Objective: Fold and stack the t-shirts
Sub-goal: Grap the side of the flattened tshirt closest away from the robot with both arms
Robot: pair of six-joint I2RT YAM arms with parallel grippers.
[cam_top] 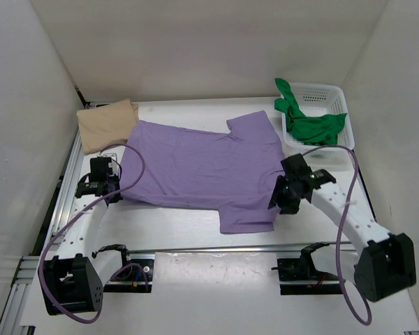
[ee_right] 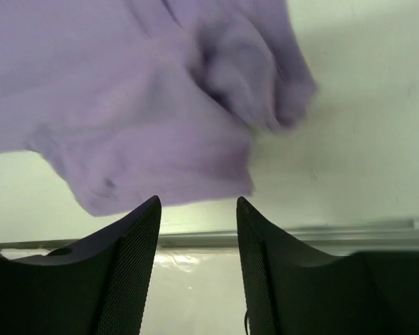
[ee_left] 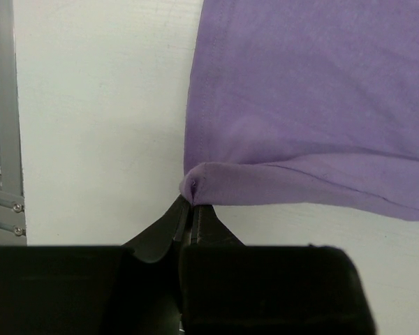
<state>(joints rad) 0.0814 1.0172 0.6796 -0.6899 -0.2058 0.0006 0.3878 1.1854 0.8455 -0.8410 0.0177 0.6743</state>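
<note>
Firstly, white bench (cam_top: 195, 234), largest of all, carrying everything else. Next, light purple t-shirt (cam_top: 202, 167), spread mostly flat across the middle of the bench, hem toward the left edge, sleeves toward the right, with one sleeve reaching toward the far right corner and the other lying toward the near edge. Then white mesh basket (cam_top: 329, 94) at the far right corner, holding the bright green t-shirt (cam_top: 314, 127), crumpled, part of it draped over the basket's far-left rim. After that, folded tan t-shirt (cam_top: 106, 124) at the far left corner, its right side touching or just beside the purple hem; cannot tell which. Smaller still, right claw (ee_right: 199, 206) at the right side of the light purple t-shirt, by the near sleeve: jaws apart, nothing between them, blurred purple cloth lying just past the fingertips. Lastly, left claw (ee_left: 190, 213) near the left edge: jaws pressed together, pinching the near-left hem corner of the light purple t-shirt, a small bunched nub of cloth showing above the tips.
</note>
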